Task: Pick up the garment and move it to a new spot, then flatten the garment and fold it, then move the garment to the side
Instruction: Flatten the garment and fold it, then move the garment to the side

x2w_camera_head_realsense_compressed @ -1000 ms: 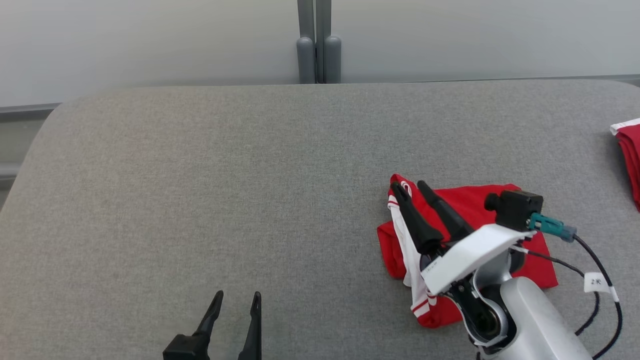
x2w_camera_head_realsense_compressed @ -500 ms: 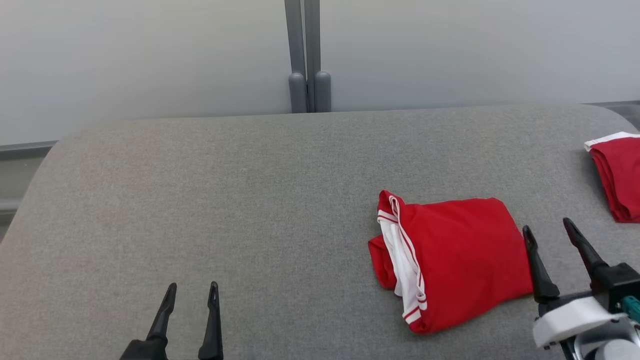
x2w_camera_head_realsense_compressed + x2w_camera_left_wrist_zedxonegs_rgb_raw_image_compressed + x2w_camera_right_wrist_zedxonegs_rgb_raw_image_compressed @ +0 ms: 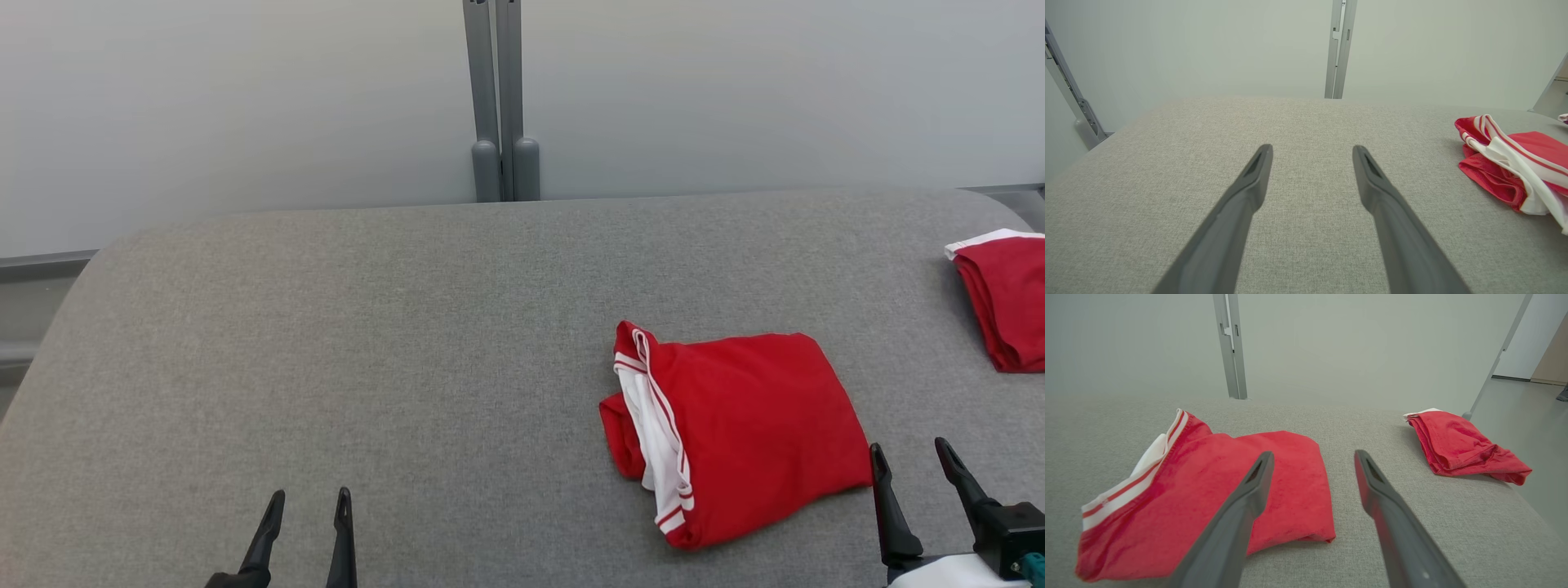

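Principal item: garment (image 3: 735, 433), red, folded to a rough rectangle, white band with red stripes along its left edge; it lies on the grey padded table (image 3: 367, 343), right of centre, touched by neither gripper. Left gripper (image 3: 310, 498): low at the near left, fingers spread with nothing between them, well apart from the garment. Right gripper (image 3: 908, 447): low at the near right, jaws likewise apart and empty, its left fingertip just beside the garment's near right corner without touching. Second red garment (image 3: 1004, 302): at the table's far right; the head view cuts it off at the frame edge, while the right wrist view gives it whole, a crumpled fold with a white strip at its far end, close to the table's right rim. The right wrist view also takes in pale floor (image 3: 1535, 428) beyond that rim and a slanted grey bar (image 3: 1498, 355). The left wrist view presents the garment's banded side from low down, layers of red under white, its right part cut by the frame. In the right wrist view the gripper's own left finger hides a strip of the garment's middle. Backdrop: plain pale wall (image 3: 245, 106) with a grey upright post (image 3: 500, 98) behind the table's far edge. The gripper bodies are cut off at the head view's bottom edge.
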